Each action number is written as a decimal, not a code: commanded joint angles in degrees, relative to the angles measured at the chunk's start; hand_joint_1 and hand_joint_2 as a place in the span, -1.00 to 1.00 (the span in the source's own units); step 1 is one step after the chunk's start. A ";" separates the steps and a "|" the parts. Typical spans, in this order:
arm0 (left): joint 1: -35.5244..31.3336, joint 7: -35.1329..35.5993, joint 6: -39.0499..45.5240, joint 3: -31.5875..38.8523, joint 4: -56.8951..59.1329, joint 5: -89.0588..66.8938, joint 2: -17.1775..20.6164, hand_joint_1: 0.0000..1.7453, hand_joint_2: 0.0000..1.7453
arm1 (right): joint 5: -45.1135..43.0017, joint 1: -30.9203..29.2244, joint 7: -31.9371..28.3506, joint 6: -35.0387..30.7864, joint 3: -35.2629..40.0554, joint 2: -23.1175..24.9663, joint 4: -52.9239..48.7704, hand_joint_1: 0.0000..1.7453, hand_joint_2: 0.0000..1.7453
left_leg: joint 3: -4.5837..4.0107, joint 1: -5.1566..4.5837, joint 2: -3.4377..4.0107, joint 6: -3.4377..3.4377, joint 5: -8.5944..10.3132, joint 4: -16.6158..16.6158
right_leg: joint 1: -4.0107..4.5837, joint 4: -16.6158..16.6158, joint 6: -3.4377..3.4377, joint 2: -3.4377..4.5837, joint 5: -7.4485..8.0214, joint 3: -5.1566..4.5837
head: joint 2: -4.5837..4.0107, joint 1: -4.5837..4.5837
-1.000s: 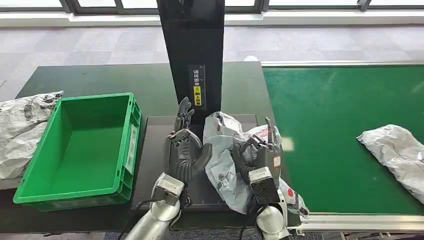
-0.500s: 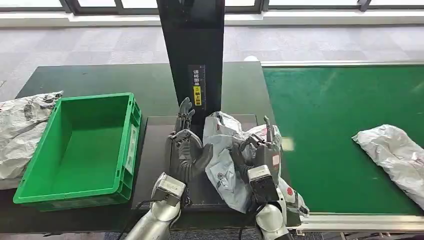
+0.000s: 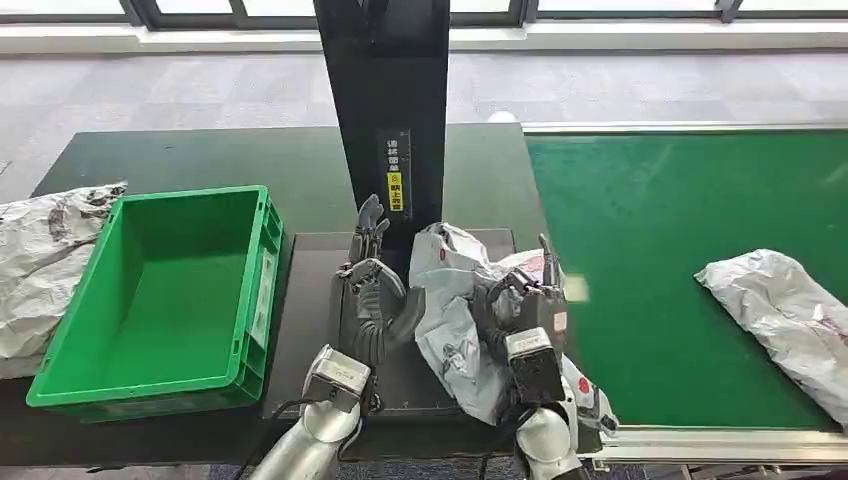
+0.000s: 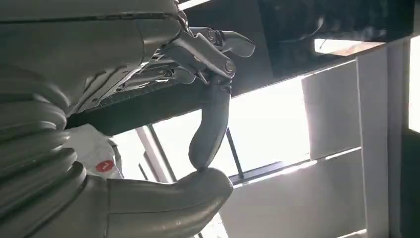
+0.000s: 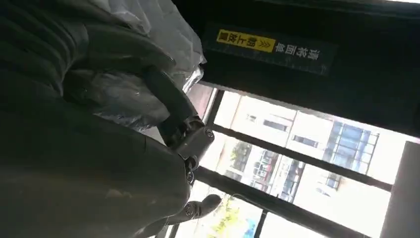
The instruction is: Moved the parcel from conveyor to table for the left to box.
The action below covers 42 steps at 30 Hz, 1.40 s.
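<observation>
Right hand (image 3: 520, 305): fingers wrapped into the crumpled silver-grey plastic mailer parcel (image 3: 455, 320), holding it; the right wrist view shows a dark finger (image 5: 168, 101) hooked over the wrinkled film. Left hand (image 3: 372, 285): spread wide and holding nothing, standing just beside the parcel's near flank, thumb towards it; whether the thumb touches the film cannot be told.

Parcel location: on the dark flat plate (image 3: 315, 330) on the dark green table (image 3: 200, 155), at the foot of the black upright post (image 3: 385, 90), off the green conveyor belt (image 3: 660, 250). Judgement: the transfer looks nearly complete, with release by the right hand outstanding.

Handling assessment: the parcel reads as a soft, light bag, its skin slack and creased, likely slippery and apt to sag or fold when lifted from one end. The better hold would be across the bulky middle, gathering film into the fingers, not at a loose corner.

Surroundings: an empty green plastic crate (image 3: 160, 295) stands on the table beyond the left hand, well apart from the parcel. A second grey mailer bag (image 3: 790, 315) lies far along the belt; another crumpled grey bag (image 3: 45, 260) lies just outside the crate. Grey carpet floor (image 3: 150, 90) and window frames (image 3: 600, 15) lie behind
</observation>
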 commanded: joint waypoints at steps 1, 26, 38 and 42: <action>-0.64 -1.20 -1.12 -0.06 2.31 -0.40 0.39 -1.00 1.00 | -0.57 -0.53 0.04 1.30 -7.20 -0.69 -1.26 -1.00 1.00 | 0.08 -0.04 0.15 0.08 0.02 -0.09 | 0.02 -0.08 -0.07 -0.33 -0.01 0.11 | 0.00 0.00; -1.25 -1.20 -2.51 1.07 2.95 -1.77 -0.76 -1.00 1.00 | -0.47 0.65 0.04 2.26 -5.82 -0.77 -6.57 -1.00 -1.00 | 0.04 -0.02 0.16 0.08 0.01 -0.04 | 0.04 -0.04 -0.07 -0.30 -0.01 0.06 | 0.00 0.00; -1.36 -1.20 -3.61 1.91 3.25 -2.38 -1.40 -1.00 1.00 | -0.65 1.43 0.04 -1.09 -1.38 -2.12 -12.51 -1.00 -1.00 | 0.03 -0.05 0.29 0.10 -0.02 -0.02 | 0.03 -0.01 -0.08 -0.29 -0.02 0.03 | 0.00 0.00; -2.16 -1.20 -3.54 0.39 3.82 -4.95 -1.60 -1.00 1.00 | 4.56 3.93 0.04 -8.01 -2.00 -2.78 -15.23 -1.00 1.00 | 0.01 -0.02 0.05 0.08 -0.01 -0.01 | 0.04 -0.03 -0.05 -0.34 -0.04 0.07 | 0.00 0.02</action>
